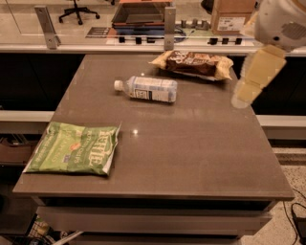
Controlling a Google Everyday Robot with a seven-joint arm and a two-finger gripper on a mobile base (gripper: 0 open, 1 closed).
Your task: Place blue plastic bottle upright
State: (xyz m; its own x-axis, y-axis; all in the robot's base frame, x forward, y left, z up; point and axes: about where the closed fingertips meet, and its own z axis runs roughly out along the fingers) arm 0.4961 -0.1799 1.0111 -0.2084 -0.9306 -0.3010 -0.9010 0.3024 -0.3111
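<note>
The blue plastic bottle [149, 89] lies on its side near the back middle of the brown table [191, 148], its white cap pointing left. My gripper [240, 98] hangs at the right, above the table's right edge, well to the right of the bottle and apart from it. It looks pale and blurred, below the white arm housing [282, 21].
A brown snack bag [193, 64] lies at the back of the table, right of the bottle. A green snack bag [76, 148] lies at the front left. Behind the table runs a counter with a cardboard box [233, 16] and a dark tray [141, 12].
</note>
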